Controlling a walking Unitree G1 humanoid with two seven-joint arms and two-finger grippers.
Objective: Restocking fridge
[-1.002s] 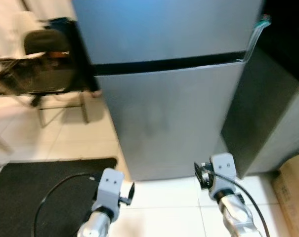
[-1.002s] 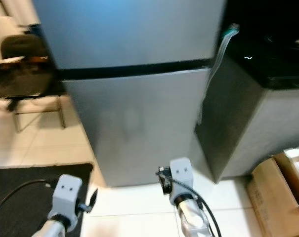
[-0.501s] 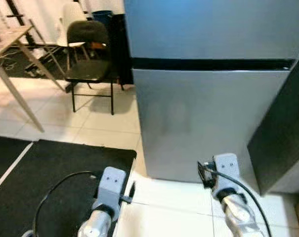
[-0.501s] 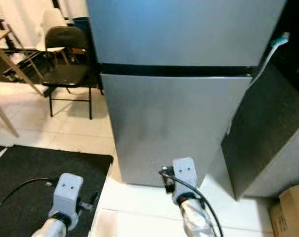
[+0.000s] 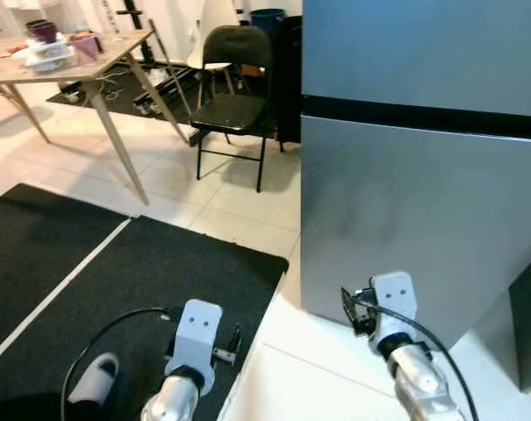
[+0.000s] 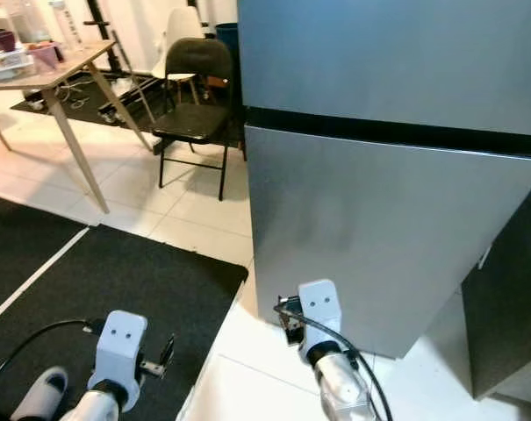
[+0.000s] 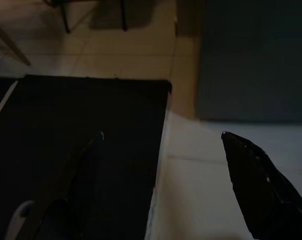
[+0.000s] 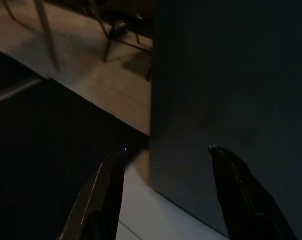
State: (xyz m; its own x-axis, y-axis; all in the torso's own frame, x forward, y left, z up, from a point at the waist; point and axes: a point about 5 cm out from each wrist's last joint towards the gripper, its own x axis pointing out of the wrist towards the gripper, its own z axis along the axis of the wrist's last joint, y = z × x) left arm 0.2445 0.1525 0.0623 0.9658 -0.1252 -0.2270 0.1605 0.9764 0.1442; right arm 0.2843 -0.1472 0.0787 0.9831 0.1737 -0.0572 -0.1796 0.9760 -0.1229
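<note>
Camera swung left; closed silver fridge (image 5: 423, 175) ahead, both grippers spread, empty.

Two silver arms with pale grey wrist blocks and black fingers.

The left arm (image 5: 170, 402) and the right arm (image 5: 419, 386) are rounded, polished silver tubes. Each ends in a boxy light-grey wrist housing with two small dark dots on its face. A black cable loops from each housing back along its arm. The left gripper (image 7: 160, 145) and the right gripper (image 8: 165, 155) each have two long, tapering black fingers (image 7: 260, 185) with a slight gloss and pointed tips, set wide apart.
</note>
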